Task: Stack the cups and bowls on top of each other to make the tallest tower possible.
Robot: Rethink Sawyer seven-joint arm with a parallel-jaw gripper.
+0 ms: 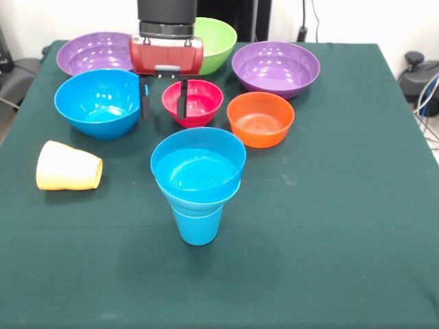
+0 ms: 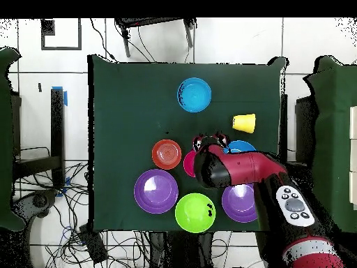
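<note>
The tower (image 1: 198,185) stands in the table's middle: a sky-blue tapered cup (image 1: 197,225) with blue bowls (image 1: 199,164) nested in its mouth; it also shows in the overhead view (image 2: 194,94). The pale yellow cup (image 1: 68,166) lies on its side at the left, also seen from overhead (image 2: 244,123). My gripper (image 1: 163,99) is open and empty. It hangs between a loose blue bowl (image 1: 99,101) and the pink-red bowl (image 1: 202,103), one finger over that bowl's rim. From overhead the gripper (image 2: 210,139) and arm hide most of the pink-red bowl (image 2: 188,164).
An orange bowl (image 1: 260,118) sits right of the pink-red one. Two purple bowls (image 1: 94,51) (image 1: 276,67) and a lime green bowl (image 1: 219,40) line the far side by the robot. The green cloth table (image 1: 329,226) spreads round the tower.
</note>
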